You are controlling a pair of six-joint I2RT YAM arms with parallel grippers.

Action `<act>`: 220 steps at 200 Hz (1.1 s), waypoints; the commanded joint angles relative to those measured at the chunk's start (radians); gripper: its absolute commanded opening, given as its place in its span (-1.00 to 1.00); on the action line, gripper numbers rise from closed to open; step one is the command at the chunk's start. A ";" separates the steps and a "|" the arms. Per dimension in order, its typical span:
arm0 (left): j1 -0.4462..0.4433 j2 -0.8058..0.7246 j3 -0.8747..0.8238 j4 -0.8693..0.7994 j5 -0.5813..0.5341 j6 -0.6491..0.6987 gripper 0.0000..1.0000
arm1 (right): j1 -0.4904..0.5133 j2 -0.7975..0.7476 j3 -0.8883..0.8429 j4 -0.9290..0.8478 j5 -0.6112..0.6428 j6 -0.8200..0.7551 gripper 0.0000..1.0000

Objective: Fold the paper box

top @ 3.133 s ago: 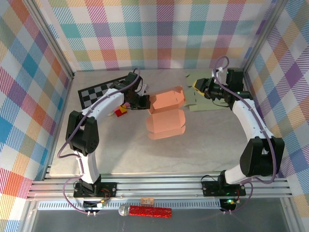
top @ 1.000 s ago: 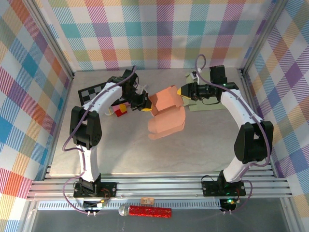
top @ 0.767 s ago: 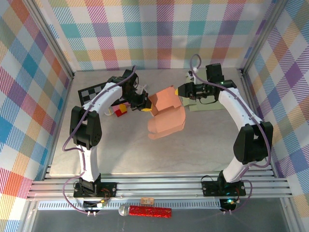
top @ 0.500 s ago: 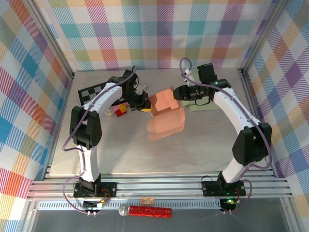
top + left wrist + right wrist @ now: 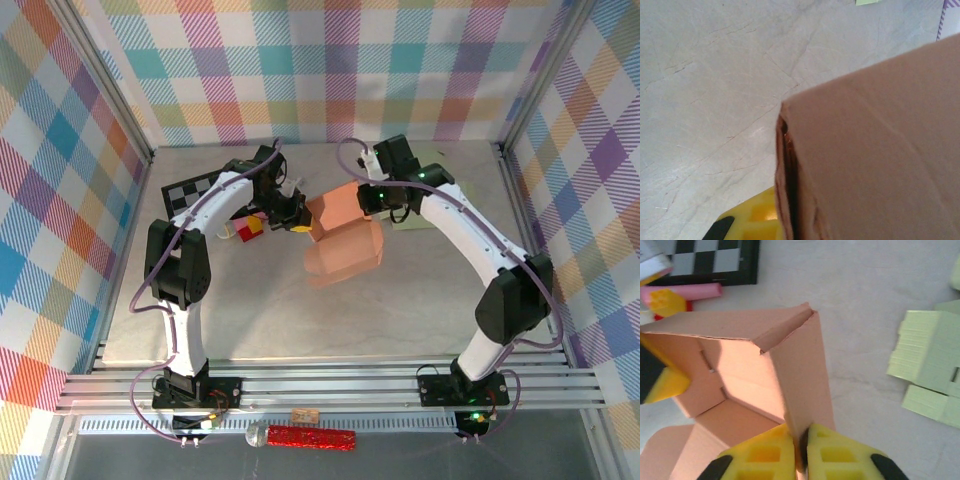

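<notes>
The salmon paper box (image 5: 340, 215) is found half-erected toward the far edge of the table (image 5: 250, 310), about midway between its left and right edges. The box's left wall is pinched by the left gripper (image 5: 298, 222), which is clenched on the cardboard. The right wall is between the yellow pads (image 5: 832, 455) of the right gripper (image 5: 801, 452), still closing on it. An open flap (image 5: 340, 262) is spread toward the near edge. A checkerboard (image 5: 195, 190) is laid near the far left corner, a red and yellow block (image 5: 250, 228) is set beside it, and pale green flat cardboard (image 5: 930, 385) is seen just right of the box.
</notes>
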 commanded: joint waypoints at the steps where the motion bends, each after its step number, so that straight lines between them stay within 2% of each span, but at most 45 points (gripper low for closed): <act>1: 0.000 -0.046 -0.008 0.018 0.023 -0.016 -1.00 | 0.044 0.039 0.047 -0.061 0.212 0.036 -0.94; 6: -0.001 -0.048 -0.008 0.020 0.022 -0.018 -1.00 | 0.054 0.049 0.059 -0.073 0.249 0.044 -1.00; 27: -0.008 -0.046 -0.006 0.021 0.013 -0.027 -1.00 | 0.093 0.100 0.117 -0.132 0.383 0.071 -1.00; 52: -0.015 -0.043 -0.006 0.021 0.003 -0.033 -1.00 | 0.112 0.143 0.167 -0.169 0.427 0.090 -1.00; 63: -0.018 -0.041 -0.008 0.021 0.002 -0.033 -1.00 | 0.113 0.152 0.174 -0.169 0.426 0.089 -0.82; 77: -0.019 -0.043 -0.008 0.022 0.002 -0.033 -1.00 | 0.113 0.165 0.190 -0.171 0.424 0.079 -0.72; 104: -0.020 -0.043 -0.008 0.020 0.002 -0.033 -1.00 | 0.111 0.196 0.226 -0.180 0.430 0.059 -0.63; 126: -0.021 -0.043 -0.007 0.020 0.000 -0.033 -1.00 | 0.112 0.219 0.261 -0.195 0.446 0.055 -0.72; 157: -0.024 -0.038 0.001 0.014 -0.002 -0.033 -1.00 | 0.116 0.257 0.305 -0.230 0.497 0.066 -0.74; 182: -0.029 -0.034 0.007 0.005 -0.013 -0.035 -1.00 | 0.127 0.279 0.333 -0.264 0.594 0.092 -1.00; 203: -0.030 -0.031 0.008 0.001 -0.022 -0.038 -1.00 | 0.149 0.288 0.349 -0.275 0.678 0.092 -1.00; 220: -0.030 -0.031 0.007 0.003 -0.027 -0.041 -1.00 | 0.151 0.287 0.346 -0.275 0.662 0.100 -1.00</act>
